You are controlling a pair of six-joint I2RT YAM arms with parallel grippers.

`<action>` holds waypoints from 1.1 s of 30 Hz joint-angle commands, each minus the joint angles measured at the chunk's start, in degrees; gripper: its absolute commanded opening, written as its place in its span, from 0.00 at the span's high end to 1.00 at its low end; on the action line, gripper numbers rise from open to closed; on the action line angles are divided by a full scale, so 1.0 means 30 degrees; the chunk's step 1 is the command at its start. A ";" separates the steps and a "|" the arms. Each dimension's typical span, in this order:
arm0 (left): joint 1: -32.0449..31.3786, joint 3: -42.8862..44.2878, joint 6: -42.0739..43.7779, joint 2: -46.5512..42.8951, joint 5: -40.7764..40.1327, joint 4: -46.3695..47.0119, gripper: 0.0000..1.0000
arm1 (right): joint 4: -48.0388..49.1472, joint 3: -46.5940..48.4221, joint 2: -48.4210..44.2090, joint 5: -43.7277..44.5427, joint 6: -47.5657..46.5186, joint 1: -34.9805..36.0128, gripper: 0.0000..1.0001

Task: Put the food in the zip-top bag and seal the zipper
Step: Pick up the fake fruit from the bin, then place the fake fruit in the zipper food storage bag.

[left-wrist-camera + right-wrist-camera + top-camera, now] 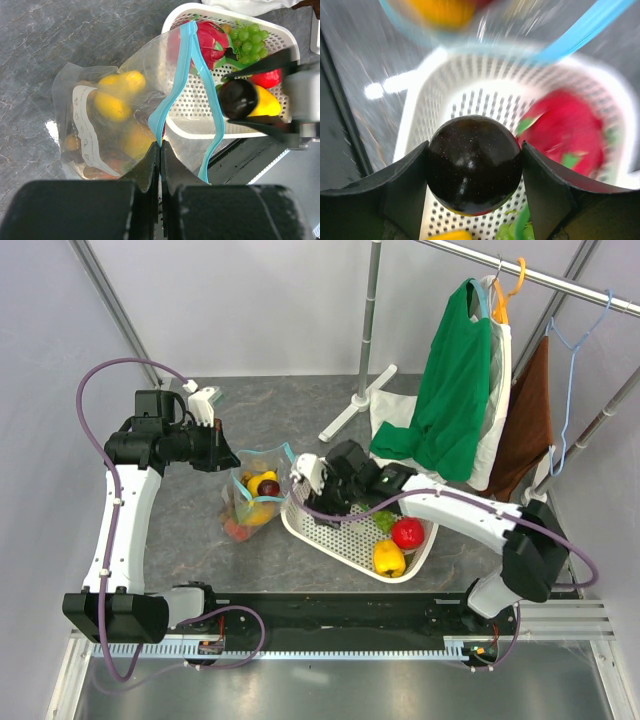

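Observation:
The clear zip-top bag (250, 502) stands left of the white basket (340, 540), its mouth open, with yellow and orange fruits inside (112, 105). My left gripper (228, 462) is shut on the bag's teal zipper strip (172, 95) at its near end (160, 147) and holds the mouth up. My right gripper (305, 480) is shut on a round dark purple fruit (474, 162), held above the basket's left end, just right of the bag mouth. The fruit also shows in the left wrist view (238, 98).
The basket (210, 7) holds a red dragon fruit (207, 40), green grapes (245, 35), a red apple (407, 532) and a yellow fruit (389, 558). A clothes rack with a green shirt (450, 390) stands at the back right. Its base bar (355, 405) lies behind the basket.

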 commanded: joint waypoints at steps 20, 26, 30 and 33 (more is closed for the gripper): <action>0.0641 0.0263 -0.0587 0.0069 0.1711 0.0437 0.98 | 0.4690 0.8415 0.3758 -0.5381 0.7012 -0.0522 0.78; 0.0670 -0.0001 -0.0587 0.0186 0.2297 0.0496 0.98 | 0.5276 0.8763 0.5076 -0.5262 0.6252 0.0036 0.49; 0.0786 -0.0001 -0.0762 0.0332 0.2706 0.0496 0.98 | 0.5102 0.8794 0.5079 -0.5349 0.5957 0.0036 0.18; 0.1108 0.0086 -0.0793 0.0478 0.3203 0.0467 0.98 | 0.4459 0.8677 0.4350 -0.5584 0.5022 -0.0051 0.06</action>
